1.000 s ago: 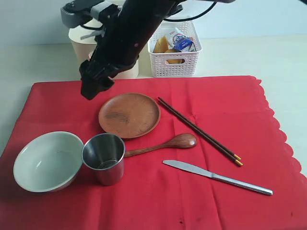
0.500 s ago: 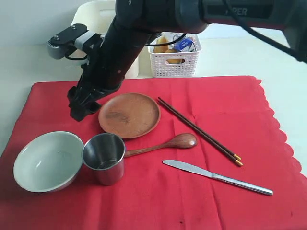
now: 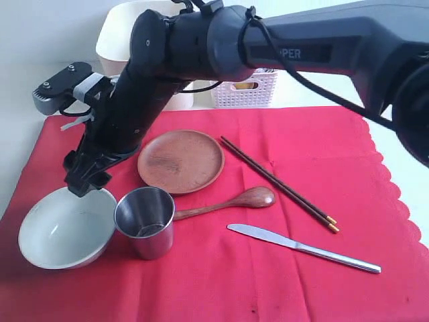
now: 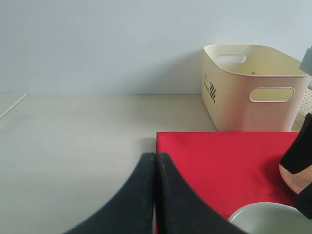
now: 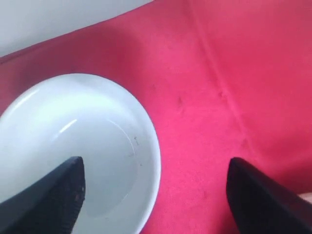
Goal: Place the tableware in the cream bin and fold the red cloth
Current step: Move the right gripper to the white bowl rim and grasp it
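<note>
The red cloth (image 3: pixel 221 288) is spread flat over the table (image 3: pixel 13 127), with its scalloped edge on the right of the exterior view. Nearest on it, the steel table knife (image 3: pixel 305 248) is laid flat. To its left the steel cup (image 3: pixel 144 225) is stood upright just beside the pale green-white bowl (image 3: pixel 64 231). The right gripper (image 3: pixel 84 184) is held at the bowl's far rim with its fingers spread wide. In the right wrist view one finger (image 5: pixel 44 200) is seen over the bowl's hollow and the other over the cloth; contact cannot be told. Farther back, the wooden spoon (image 3: pixel 228 202) and the dark chopsticks (image 3: pixel 278 182) are laid apart, and the round brown wooden plate (image 3: pixel 181 161) is set behind the spoon. The left gripper (image 4: pixel 155 168) is seen with fingers pressed together on nothing, over bare table by the cloth's edge. Beyond the cloth, the cream bin (image 4: pixel 248 92) is stood on the table, with the white lattice basket (image 3: pixel 258 90) beside it.
</note>
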{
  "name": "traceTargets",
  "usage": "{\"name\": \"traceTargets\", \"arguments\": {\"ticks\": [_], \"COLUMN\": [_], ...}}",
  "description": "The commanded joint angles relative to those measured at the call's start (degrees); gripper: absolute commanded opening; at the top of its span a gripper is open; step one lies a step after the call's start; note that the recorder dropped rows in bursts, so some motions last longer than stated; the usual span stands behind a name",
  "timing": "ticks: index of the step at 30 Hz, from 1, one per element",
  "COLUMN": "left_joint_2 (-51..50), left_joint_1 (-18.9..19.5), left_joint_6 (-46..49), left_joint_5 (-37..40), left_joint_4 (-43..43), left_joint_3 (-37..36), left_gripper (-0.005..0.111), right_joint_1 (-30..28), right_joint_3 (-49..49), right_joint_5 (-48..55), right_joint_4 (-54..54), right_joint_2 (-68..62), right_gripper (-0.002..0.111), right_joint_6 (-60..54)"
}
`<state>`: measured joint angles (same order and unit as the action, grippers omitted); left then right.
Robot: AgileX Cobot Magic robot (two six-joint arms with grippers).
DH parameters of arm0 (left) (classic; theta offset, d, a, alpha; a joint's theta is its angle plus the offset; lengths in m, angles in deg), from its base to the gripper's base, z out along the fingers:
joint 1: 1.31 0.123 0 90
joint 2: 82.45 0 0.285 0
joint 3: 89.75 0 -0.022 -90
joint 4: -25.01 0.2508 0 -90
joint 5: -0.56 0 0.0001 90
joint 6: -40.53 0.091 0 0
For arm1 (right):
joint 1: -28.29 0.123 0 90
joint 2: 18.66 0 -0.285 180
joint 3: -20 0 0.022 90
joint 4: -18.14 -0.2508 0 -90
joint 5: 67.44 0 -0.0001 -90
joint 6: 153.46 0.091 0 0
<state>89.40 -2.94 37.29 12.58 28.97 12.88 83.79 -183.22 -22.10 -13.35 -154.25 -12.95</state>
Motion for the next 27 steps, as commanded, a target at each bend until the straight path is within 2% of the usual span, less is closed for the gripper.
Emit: {"name": "traceTargets", "arguments": {"ticks": [1,10,24,25,27], "left_joint_2": [0.4,0.4,0.4,0.4,0.4], "left_joint_1": [-0.2,-0.2,-0.2,-0.2,-0.2], "left_joint_6": [0.0,0.0,0.0,0.0,0.0], "left_joint_5": [-0.2,-0.2,-0.2,-0.2,-0.2], "left_joint_4": [-0.1,-0.1,-0.1,-0.1,-0.1], "left_joint_3": [0.2,0.2,0.2,0.2,0.2], "left_gripper": [0.001,0.001,0.001,0.001,0.001], "right_joint_1": [0.1,0.1,0.2,0.2,0.3], "right_joint_3": [0.1,0.1,0.1,0.1,0.1], "right_joint_5": [-1.2,-1.6,-2.7,-2.7,-3.0], "right_joint_4": [-2.4,-7.1,-7.6,-7.6,-7.5], "right_joint_2": [-1.5,-2.5,-6.2,-6.5,-7.0], "right_gripper": [0.075,0.075,0.075,0.074,0.064], "right_joint_6": [-0.6,-0.6,-0.6,-1.0,-1.5]}}
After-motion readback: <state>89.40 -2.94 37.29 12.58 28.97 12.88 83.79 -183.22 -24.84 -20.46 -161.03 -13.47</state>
